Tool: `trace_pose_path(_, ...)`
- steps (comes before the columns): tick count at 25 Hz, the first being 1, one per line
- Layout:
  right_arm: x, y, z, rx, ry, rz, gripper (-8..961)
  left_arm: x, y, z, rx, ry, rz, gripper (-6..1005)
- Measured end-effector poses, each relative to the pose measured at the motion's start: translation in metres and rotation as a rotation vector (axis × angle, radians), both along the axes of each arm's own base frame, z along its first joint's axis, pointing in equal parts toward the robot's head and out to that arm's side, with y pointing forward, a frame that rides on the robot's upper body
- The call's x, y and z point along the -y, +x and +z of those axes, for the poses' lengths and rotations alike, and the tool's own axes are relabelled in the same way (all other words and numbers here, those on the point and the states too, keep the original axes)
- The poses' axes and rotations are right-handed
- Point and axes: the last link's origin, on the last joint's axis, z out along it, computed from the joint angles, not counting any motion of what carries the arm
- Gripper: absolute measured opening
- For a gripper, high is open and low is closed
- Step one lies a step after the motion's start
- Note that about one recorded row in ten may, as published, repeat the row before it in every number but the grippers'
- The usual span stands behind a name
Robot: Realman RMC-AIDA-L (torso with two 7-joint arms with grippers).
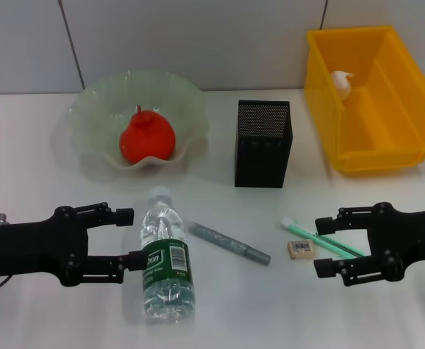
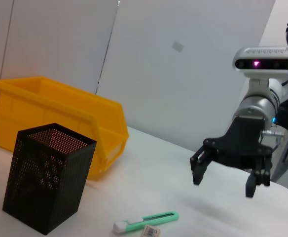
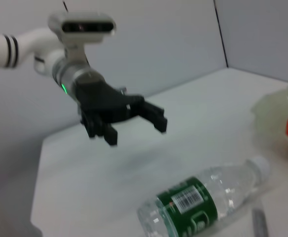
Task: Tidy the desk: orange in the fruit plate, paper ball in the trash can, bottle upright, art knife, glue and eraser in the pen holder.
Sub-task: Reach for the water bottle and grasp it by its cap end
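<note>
Both my arms reach in low and level from either side, left gripper point(image 1: 125, 242) with fingers spread wide pointing right, right gripper point(image 1: 324, 244) likewise spread wide pointing left, both hovering apart from each other.

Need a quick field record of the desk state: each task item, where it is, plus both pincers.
orange: in fruit plate
paper ball: in trash can
bottle: lying flat, cap toward the plate
grey pen-like stick: on desk beside bottle
green art knife: on desk
eraser: on desk, against the knife
pen holder: upright, contents not visible
left pincer: open, at the bottle
right pincer: open, by the eraser
</note>
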Motion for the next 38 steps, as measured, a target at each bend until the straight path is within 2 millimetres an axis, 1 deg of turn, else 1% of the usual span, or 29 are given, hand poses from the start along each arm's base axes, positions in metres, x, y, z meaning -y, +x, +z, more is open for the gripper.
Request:
trace_pose_path(5, 0.003, 0.002, -0.004, 0.016, 0.019, 0.010, 777, -0.003, 0.002, 0.000, -0.001, -0.006, 0.005, 860)
trace_pose_path(12, 0.001, 0.004, -0.005, 0.034, 0.033, 0.002, 775, -0.006, 0.003, -0.004, -0.029, -0.031, 0.015, 860)
trace_pose_path(22, -0.001, 0.004, -0.005, 0.044, 0.037, 0.005, 775, -0.011, 0.008, -0.004, -0.010, -0.039, 0.042, 860)
trace_pose_path(26, -0.003, 0.004, -0.005, 0.047, 0.039, 0.006, 774, -0.025, 0.013, 0.001, 0.027, -0.045, 0.165, 860)
trace_pose_path(27, -0.003, 0.004, -0.005, 0.048, 0.039, 0.007, 774, -0.032, 0.015, 0.002, 0.036, -0.051, 0.233, 860)
trace_pose_path(30, -0.003, 0.003, -0.005, 0.048, 0.039, 0.008, 774, -0.036, 0.017, 0.002, 0.040, -0.058, 0.263, 859)
trace_pose_path(31, -0.003, 0.003, -0.005, 0.049, 0.040, 0.008, 774, -0.041, 0.020, 0.001, 0.048, -0.077, 0.306, 859)
trace_pose_path(32, -0.004, 0.003, -0.005, 0.051, 0.043, 0.010, 774, -0.051, 0.026, 0.001, 0.067, -0.113, 0.403, 859)
trace_pose_path(33, -0.004, 0.003, -0.005, 0.051, 0.043, 0.010, 774, -0.051, 0.026, 0.001, 0.067, -0.113, 0.403, 859)
trace_pose_path(34, -0.004, 0.003, -0.004, 0.054, 0.043, 0.011, 774, -0.061, 0.032, 0.002, 0.084, -0.139, 0.491, 859)
trace_pose_path(36, -0.004, 0.003, -0.004, 0.057, 0.042, 0.012, 774, -0.068, 0.036, 0.003, 0.088, -0.161, 0.557, 859)
trace_pose_path(37, -0.004, 0.004, -0.004, 0.066, 0.043, 0.011, 774, -0.076, 0.039, 0.005, 0.075, -0.187, 0.644, 859)
trace_pose_path(38, -0.004, 0.004, -0.004, 0.066, 0.043, 0.011, 774, -0.076, 0.039, 0.005, 0.075, -0.187, 0.644, 859)
